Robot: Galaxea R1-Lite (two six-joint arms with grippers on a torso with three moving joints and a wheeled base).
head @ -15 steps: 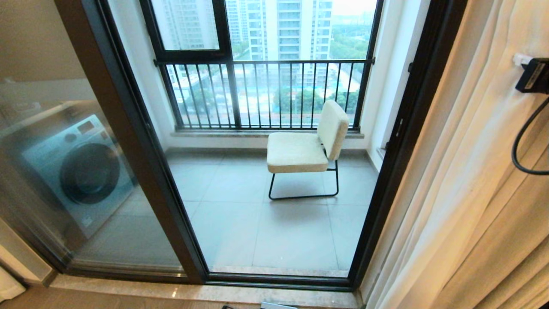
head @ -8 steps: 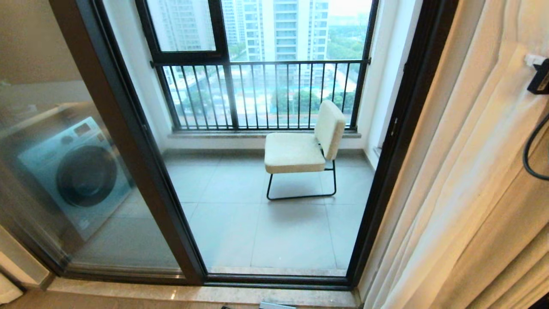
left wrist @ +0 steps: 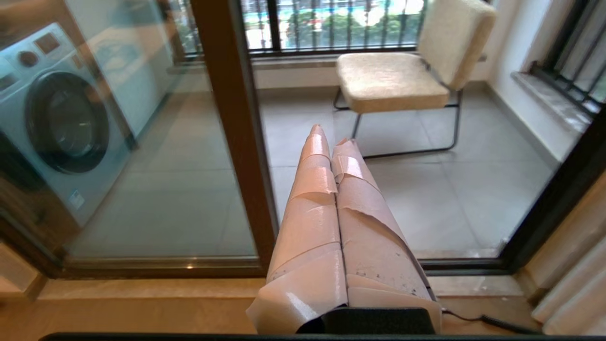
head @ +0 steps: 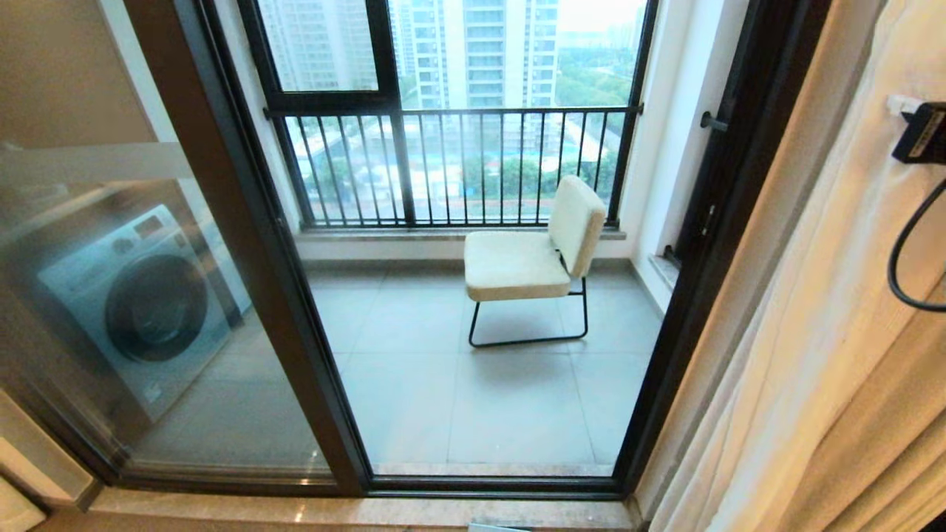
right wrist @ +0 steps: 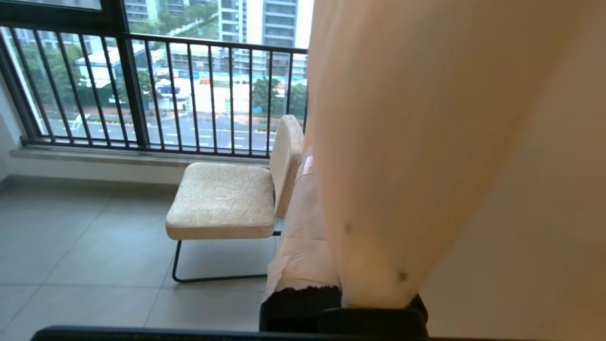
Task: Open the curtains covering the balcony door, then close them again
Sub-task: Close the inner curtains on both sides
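Hanging bunched at three o'clock in our head view, the floor-length cream pleated curtains (head: 813,332) are drawn aside, past the right post of the balcony door (head: 259,244), whose tall glass panels in a thick dark brown-black frame stand uncovered from nine o'clock to the centre. Our right tool (right wrist: 307,189) is clenched on the curtains: in the right wrist view a thick fold of cream cloth drapes over the tape-wrapped fingers (right wrist: 298,237) and hides most of them. In the head view only a black part of that arm and a looping black cable (head: 905,251) show at three o'clock, against the cloth. Our left tool (left wrist: 329,137) is clenched on nothing, its two pinkish tape-wrapped fingers pressed together and pointing toward the door's middle post, well apart from the curtains.

Through the glass, near the centre, we see a cream upholstered chair with a thin black metal frame (head: 532,258) on the grey tiled balcony floor (head: 443,399). Behind it, at twelve o'clock, thin black railing bars (head: 443,162) run under a smaller black-framed window. At nine o'clock a white front-loading washing machine with a dark round door (head: 140,310) shows behind the left pane.
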